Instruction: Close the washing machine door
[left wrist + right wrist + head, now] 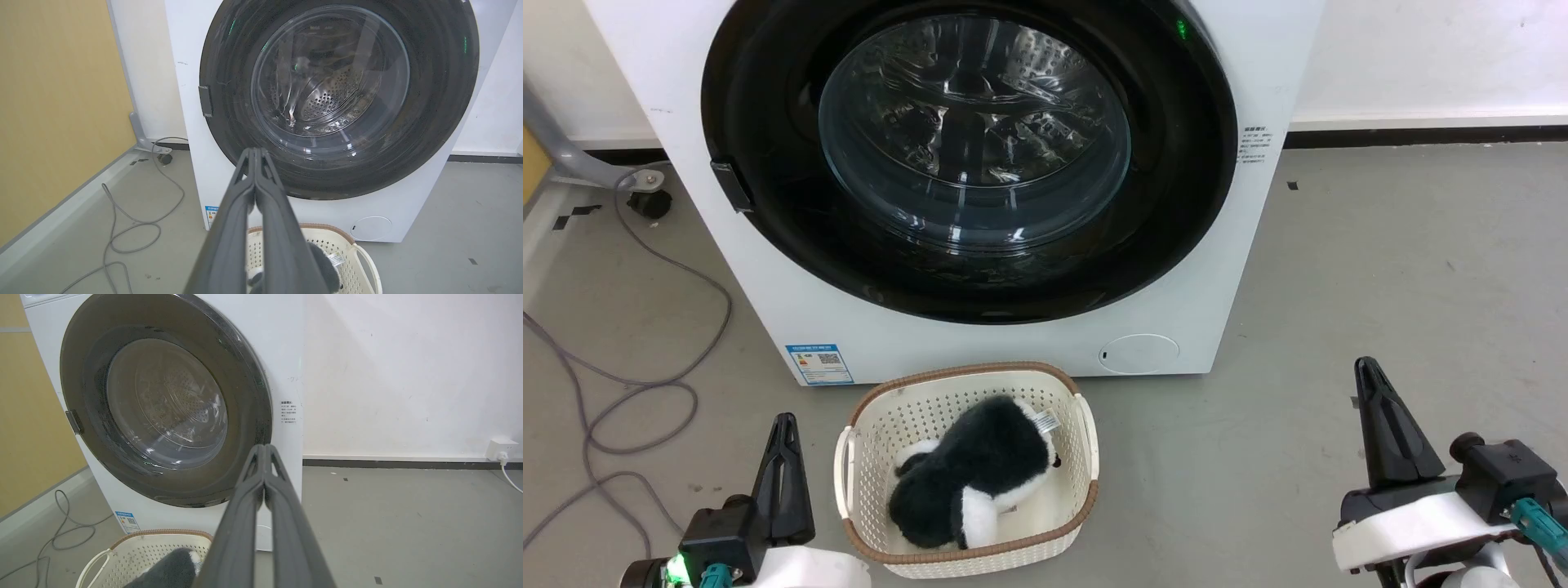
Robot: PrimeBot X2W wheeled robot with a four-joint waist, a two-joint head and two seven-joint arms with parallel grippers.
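Note:
The white washing machine (pixel 1013 343) stands straight ahead, and its round black-rimmed door (pixel 768 163) lies flat against the front, the steel drum showing through the clear glass bowl (pixel 974 131). A small dark latch handle (pixel 732 184) sits on the door's left rim. My left gripper (pixel 784 425) is shut low at the lower left, well short of the machine, holding nothing. My right gripper (pixel 1368 371) is shut at the lower right, also empty. The door (pixel 441 102) fills the left wrist view beyond the left gripper (pixel 254 150); the door (pixel 245 396) stands past the right gripper (pixel 264 446).
A cream perforated basket (pixel 1078 425) holding a black-and-white plush toy (pixel 980 474) sits on the grey floor just before the machine, between my grippers. Grey cables (pixel 629 392) loop on the floor at the left. A yellow panel (pixel 53 102) borders the left; a wall socket (pixel 500 448) is at far right.

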